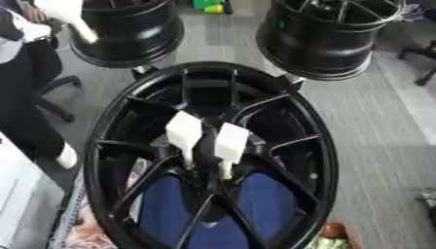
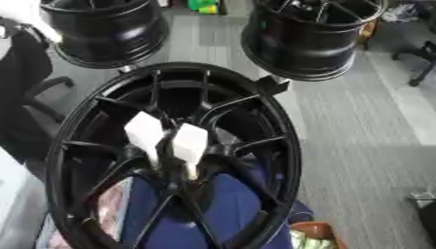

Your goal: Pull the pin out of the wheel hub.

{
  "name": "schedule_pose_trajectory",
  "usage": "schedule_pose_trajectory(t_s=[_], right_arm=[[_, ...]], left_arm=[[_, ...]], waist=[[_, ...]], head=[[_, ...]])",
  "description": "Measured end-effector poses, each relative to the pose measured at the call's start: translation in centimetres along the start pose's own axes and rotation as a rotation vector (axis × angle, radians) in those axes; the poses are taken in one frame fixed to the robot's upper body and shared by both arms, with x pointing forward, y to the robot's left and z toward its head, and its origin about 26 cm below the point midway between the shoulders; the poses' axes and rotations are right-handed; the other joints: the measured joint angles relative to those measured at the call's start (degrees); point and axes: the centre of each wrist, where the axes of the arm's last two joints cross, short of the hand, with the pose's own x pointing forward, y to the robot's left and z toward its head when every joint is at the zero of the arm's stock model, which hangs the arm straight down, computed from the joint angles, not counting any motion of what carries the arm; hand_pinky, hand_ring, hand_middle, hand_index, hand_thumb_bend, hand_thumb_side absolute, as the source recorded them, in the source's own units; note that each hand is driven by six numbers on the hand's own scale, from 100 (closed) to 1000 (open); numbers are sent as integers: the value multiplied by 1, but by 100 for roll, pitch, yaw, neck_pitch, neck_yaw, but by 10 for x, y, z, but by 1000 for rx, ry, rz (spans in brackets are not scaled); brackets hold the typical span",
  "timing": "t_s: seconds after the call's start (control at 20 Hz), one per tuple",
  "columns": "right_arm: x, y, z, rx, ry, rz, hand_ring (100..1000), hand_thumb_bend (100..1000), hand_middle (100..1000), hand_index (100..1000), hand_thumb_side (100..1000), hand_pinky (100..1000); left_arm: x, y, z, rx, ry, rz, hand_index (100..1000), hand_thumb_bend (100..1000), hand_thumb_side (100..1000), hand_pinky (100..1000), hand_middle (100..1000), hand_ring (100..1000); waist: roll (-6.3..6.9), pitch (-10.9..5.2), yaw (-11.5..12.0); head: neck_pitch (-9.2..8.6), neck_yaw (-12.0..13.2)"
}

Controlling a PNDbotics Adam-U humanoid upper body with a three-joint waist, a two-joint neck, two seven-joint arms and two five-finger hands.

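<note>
Black and glossy, the spoked wheel hub (image 1: 213, 160) filled the middle of the view, two white flat-headed pins (image 1: 184, 131) (image 1: 231, 140) standing side by side in its centre. Blue fabric (image 1: 255, 204) showed between the lower spokes. Two more black rims (image 1: 328, 36) (image 2: 102, 29) stood beyond on grey carpet (image 1: 374, 136). Neither hand appeared.

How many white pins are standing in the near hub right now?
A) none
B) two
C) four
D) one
B: two white pins stand side by side at the centre of the near hub, stems down in it; neither hand is in view.
</note>
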Motion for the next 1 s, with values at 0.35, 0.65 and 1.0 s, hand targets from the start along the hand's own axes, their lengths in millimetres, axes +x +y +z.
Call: schedule_pose_trajectory(t_s=[0.35, 0.65, 1.0], right_arm=[[0, -1, -1, -4, -1, 0, 720, 100, 610, 758, 439, 865], [1, 0, -1, -5, -2, -2, 720, 100, 610, 758, 442, 866], [1, 0, -1, -6, -4, -4, 721, 100, 611, 759, 431, 865]], left_arm=[[-21, -4, 15, -14, 4, -47, 768, 146, 222, 765, 645, 731], [-31, -4, 19, -62, -32, -118, 874, 290, 434, 824, 791, 833], [-37, 1, 22, -7, -1, -140, 861, 247, 386, 815, 773, 822]], waist=[[-37, 33, -1], [-51, 57, -2], [-50, 58, -4]], head=[[-1, 4], [-20, 13], [-42, 12]])
